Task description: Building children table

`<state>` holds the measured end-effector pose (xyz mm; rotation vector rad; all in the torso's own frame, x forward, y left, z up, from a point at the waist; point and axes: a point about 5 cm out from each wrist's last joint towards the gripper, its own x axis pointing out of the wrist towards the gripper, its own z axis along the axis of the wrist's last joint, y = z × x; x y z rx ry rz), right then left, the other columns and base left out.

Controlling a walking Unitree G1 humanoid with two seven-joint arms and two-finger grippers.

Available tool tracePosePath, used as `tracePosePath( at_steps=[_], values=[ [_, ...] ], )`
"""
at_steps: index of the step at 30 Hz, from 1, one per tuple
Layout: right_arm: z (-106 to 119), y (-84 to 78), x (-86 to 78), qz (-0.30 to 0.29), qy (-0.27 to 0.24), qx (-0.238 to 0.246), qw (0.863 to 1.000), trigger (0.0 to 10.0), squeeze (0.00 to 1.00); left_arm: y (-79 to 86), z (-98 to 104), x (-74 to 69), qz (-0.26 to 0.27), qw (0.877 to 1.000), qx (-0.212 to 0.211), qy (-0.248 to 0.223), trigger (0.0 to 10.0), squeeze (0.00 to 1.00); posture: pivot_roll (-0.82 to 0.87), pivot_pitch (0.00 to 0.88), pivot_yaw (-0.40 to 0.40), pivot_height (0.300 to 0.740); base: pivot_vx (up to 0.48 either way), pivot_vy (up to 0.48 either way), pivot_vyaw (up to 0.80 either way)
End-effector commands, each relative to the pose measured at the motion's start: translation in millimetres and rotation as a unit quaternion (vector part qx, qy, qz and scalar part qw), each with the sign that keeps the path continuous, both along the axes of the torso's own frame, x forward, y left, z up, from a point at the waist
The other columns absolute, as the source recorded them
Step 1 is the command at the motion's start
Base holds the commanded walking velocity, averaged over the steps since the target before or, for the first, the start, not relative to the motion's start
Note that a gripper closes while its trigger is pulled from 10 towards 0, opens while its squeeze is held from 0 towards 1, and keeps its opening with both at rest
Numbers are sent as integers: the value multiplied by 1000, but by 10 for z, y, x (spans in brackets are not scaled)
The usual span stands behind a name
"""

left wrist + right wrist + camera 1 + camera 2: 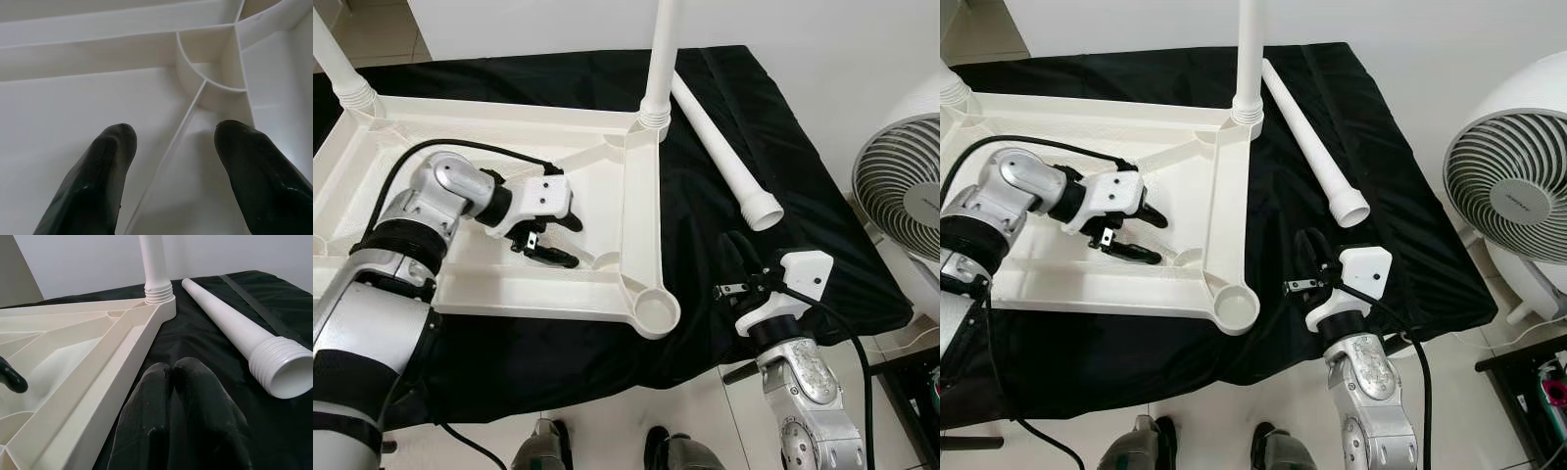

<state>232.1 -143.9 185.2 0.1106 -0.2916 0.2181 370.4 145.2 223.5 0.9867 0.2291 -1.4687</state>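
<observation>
Assembly of a children's table is pictured mid-way: the white plastic table frame [509, 196] is laid upside down on a black cloth [783, 186] spread over the tabletop, with one leg [661, 59] screwed upright into the far corner on the robot's right and another upright leg [342, 69] seen at the far left corner. A loose leg [724, 157] is laid on the cloth just beside the frame's right edge, its threaded, open end turned towards the robot. The near right corner socket [651, 311] is seen empty.

The left tool [546, 239] is held inside the frame, its two black fingers [98, 176] spread apart over a moulded rib, clamped on nothing. The right tool [739, 264] is held low over the cloth between the empty socket and the loose leg's threaded end, its fingers pressed together and empty.

The loose leg is judged to be light, hollow, rigid plastic with a smooth, tapered and probably slippery shaft, liable to roll on the cloth. A hold across the shaft just behind the ribbed collar is judged best, where the thicker section gives purchase and the thread is left free for the socket. The frame is judged stiff but light enough to slide, so bracing by the left tool may be needed. A white fan [906, 201] is seen standing on the floor to the right
</observation>
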Motion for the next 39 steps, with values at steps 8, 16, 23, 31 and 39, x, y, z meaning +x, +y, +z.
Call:
tracePosePath(
  at_steps=[8, 16, 23, 31, 39],
  values=[
    [8, -8, -29, -8, 4, 0, 1000, 10000, 0, -79, -163, 58, 37, 998, 25, -50, 2431, 0, -11, 207, 30, 740, 0, 0, 0],
    [11, -18, -32, -12, 4, 0, 1000, 10000, 0, -63, -211, 61, 43, 997, 38, -49, 0, 0, -13, 211, 32, 740, 0, 0, 0],
    [8, -21, -32, -13, 6, 1, 1000, 10000, 0, -36, -242, 68, 57, 997, 34, -48, 0, 0, -3, 212, 30, 740, 0, 0, 0],
    [6, 15, 6, -4, 6, 7, 1000, 10000, 0, -80, -152, 95, 76, 995, -19, -64, 0, 0, 40, 215, 18, 740, 0, 0, 0],
    [6, 56, 50, 11, 7, 6, 1000, 10000, 0, -283, -180, 49, 46, 995, -61, -68, 10000, 0, 50, 217, 5, 740, 0, 0, 0]
  ],
)
